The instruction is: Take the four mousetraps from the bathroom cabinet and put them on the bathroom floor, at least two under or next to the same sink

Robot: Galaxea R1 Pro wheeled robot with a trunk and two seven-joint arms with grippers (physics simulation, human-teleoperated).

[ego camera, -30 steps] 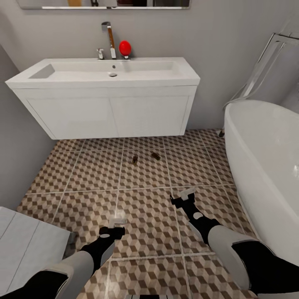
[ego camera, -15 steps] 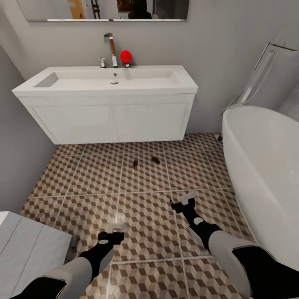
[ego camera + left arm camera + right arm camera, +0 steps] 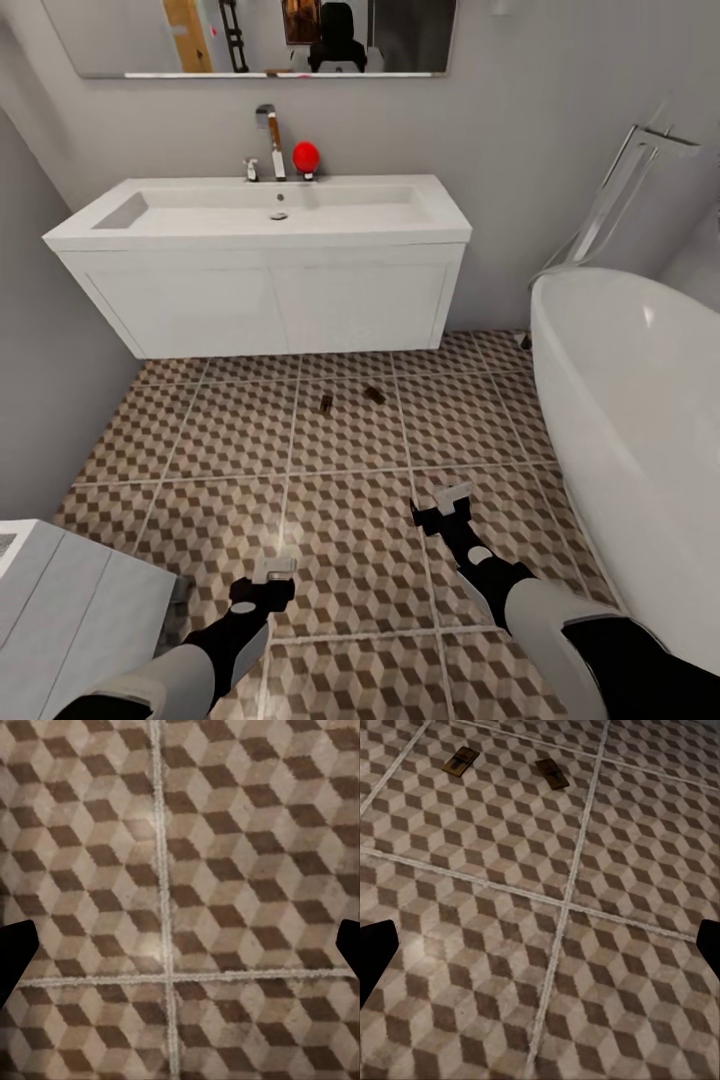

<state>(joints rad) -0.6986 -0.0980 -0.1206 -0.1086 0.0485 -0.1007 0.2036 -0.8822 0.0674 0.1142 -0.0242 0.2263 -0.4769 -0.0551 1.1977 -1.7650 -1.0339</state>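
Both tools hang low over the bathroom floor (image 3: 220,430), and I hold nothing in either. On my left tool (image 3: 266,577) the wrist camera shows the two dark fingertips at opposite edges of the picture, spread wide, with bare cube-patterned tile and a grout crossing between them. My right tool (image 3: 446,503) reads the same way: fingertips far apart, only tile in the gap. Two mousetraps lie flat on the floor ahead of me, one (image 3: 326,403) just beside the other (image 3: 374,395), both near the front of the white sink (image 3: 262,262) and a little out from under it. From the right wrist I see them as small tan boards (image 3: 460,760) (image 3: 552,773), well beyond the fingertips. A white bathtub (image 3: 640,400) stands on my right, and a red ball (image 3: 305,157) sits by the tap.
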